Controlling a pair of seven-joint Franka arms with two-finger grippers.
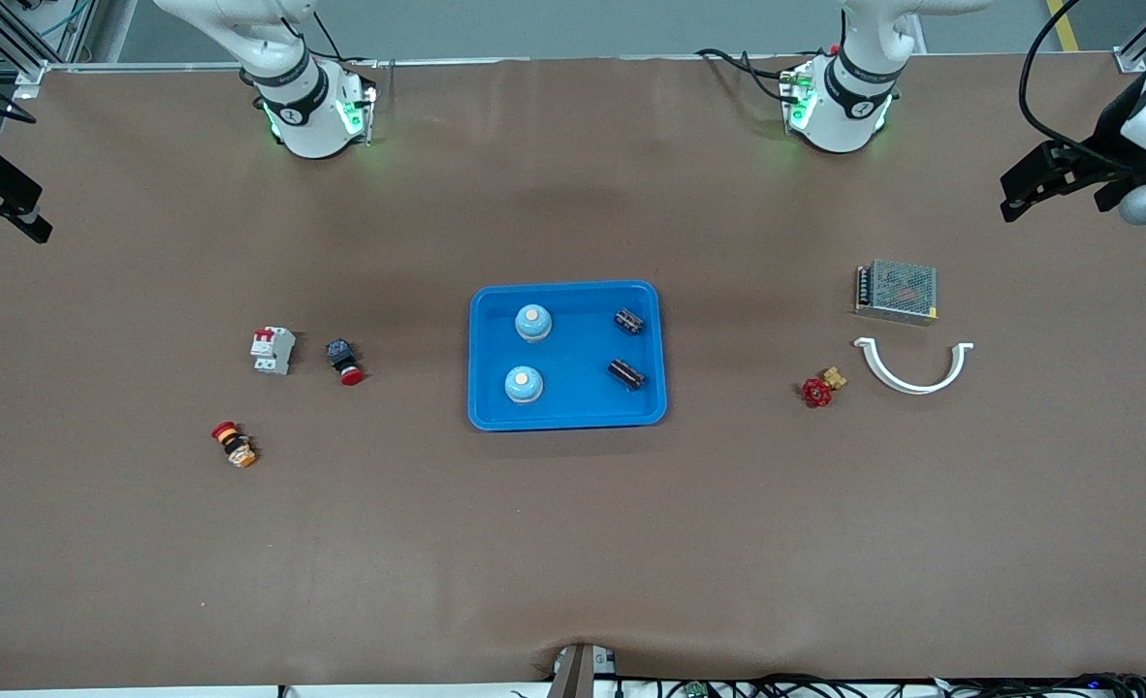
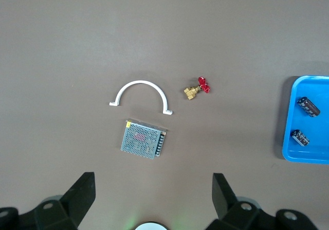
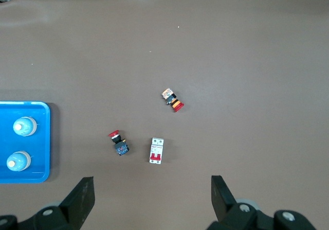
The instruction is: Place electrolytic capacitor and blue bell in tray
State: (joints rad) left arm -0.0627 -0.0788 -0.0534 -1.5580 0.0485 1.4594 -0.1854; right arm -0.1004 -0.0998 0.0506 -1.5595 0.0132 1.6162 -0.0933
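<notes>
The bright-blue tray (image 1: 573,355) lies in the middle of the table. In it are two light-blue bells (image 1: 532,323) (image 1: 524,385) toward the right arm's end and two dark electrolytic capacitors (image 1: 628,321) (image 1: 626,374) toward the left arm's end. My left gripper (image 1: 1058,189) is open and empty, high over the left arm's end of the table. My right gripper (image 1: 1,194) is open and empty over the right arm's end. The left wrist view (image 2: 153,199) shows the tray's edge (image 2: 318,127) with both capacitors (image 2: 308,106). The right wrist view (image 3: 153,201) shows the tray's edge (image 3: 41,137) with both bells (image 3: 24,126).
A metal-mesh power supply (image 1: 897,291), a white half-ring clamp (image 1: 912,368) and a red-handled brass valve (image 1: 820,388) lie toward the left arm's end. A white circuit breaker (image 1: 272,350), a red push button (image 1: 344,361) and a red-yellow button (image 1: 234,444) lie toward the right arm's end.
</notes>
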